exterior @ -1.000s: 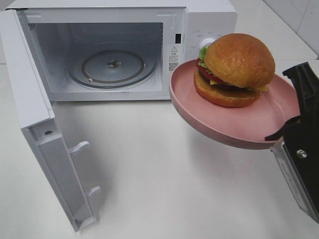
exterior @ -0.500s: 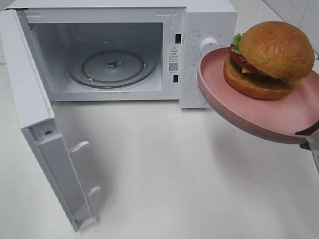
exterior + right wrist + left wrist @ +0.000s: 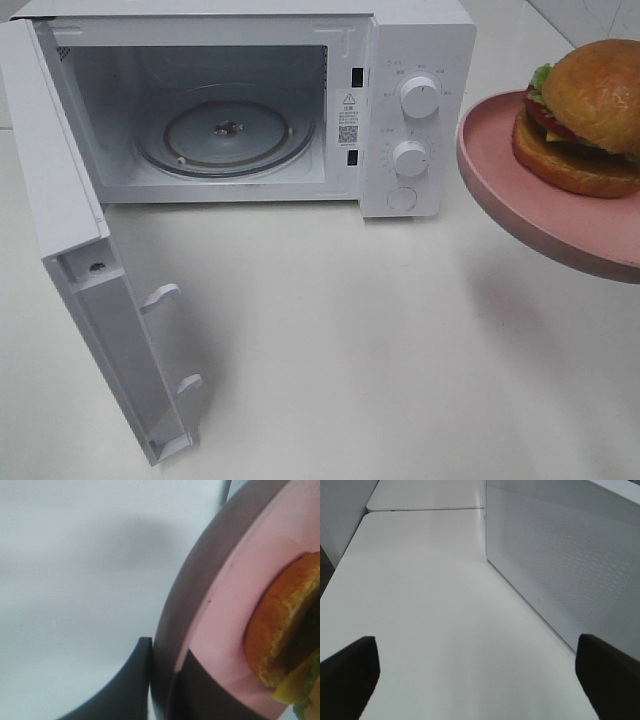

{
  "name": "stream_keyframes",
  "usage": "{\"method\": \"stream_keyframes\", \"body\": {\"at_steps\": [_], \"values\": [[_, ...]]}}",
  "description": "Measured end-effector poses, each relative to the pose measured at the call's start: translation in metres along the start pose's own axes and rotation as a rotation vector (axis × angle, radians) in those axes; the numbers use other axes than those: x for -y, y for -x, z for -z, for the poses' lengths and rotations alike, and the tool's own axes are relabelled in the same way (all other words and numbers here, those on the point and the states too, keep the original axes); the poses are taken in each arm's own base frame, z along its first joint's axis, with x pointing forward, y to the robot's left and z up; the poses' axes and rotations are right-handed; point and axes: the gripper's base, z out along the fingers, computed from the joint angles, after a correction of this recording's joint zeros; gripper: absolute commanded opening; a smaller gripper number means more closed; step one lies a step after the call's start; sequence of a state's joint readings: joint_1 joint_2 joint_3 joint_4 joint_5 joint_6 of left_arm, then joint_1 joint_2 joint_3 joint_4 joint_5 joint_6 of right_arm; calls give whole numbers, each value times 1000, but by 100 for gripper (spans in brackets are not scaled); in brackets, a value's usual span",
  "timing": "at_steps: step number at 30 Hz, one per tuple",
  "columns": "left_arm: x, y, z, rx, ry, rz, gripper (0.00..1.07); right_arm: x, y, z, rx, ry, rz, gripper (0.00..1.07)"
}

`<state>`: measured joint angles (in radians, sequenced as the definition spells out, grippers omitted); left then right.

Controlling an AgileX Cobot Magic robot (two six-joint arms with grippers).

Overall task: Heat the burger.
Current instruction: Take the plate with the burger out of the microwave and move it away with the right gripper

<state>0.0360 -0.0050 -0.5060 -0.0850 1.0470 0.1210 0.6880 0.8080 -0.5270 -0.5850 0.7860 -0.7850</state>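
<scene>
Riding on a round pink plate (image 3: 520, 205), the glossy-bunned burger (image 3: 590, 115) hangs right of the open white microwave (image 3: 240, 100); right tool (image 3: 165, 680) clamps the plate's rim, left tool (image 3: 475, 675) spread, empty.

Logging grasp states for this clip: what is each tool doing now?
Left tool: open, holding nothing.
Right tool: closed on the pink plate's rim, burger on it.

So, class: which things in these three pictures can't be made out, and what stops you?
- Right gripper: outside the high view; wrist view shows only its fingertips pinching the plate rim.
- Burger: cut by the right edge in both views.
- Dial markings: too small.
- Left gripper: only two dark fingertips, wide apart.
</scene>
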Motion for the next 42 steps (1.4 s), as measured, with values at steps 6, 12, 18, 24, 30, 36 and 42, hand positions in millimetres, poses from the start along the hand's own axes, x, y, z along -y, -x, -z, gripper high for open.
{"method": "stream_keyframes", "body": {"at_steps": [6, 12, 18, 24, 30, 36, 42], "values": [[0, 0, 0, 0, 0, 0, 100, -4, -4, 0, -44, 42, -35, 0], [0, 0, 0, 0, 0, 0, 100, -10, -11, 1, -123, 97, -134, 0], [0, 0, 0, 0, 0, 0, 100, -11, -20, 3, -233, 90, -242, 0], [0, 0, 0, 0, 0, 0, 100, -11, -25, 4, -307, 78, -333, 0], [0, 0, 0, 0, 0, 0, 100, -12, -23, -4, -385, 119, -391, 0], [0, 0, 0, 0, 0, 0, 100, -2, -15, -13, -440, 118, -533, 0], [0, 0, 0, 0, 0, 0, 100, 16, -8, -21, -528, 84, -644, 0]]}}
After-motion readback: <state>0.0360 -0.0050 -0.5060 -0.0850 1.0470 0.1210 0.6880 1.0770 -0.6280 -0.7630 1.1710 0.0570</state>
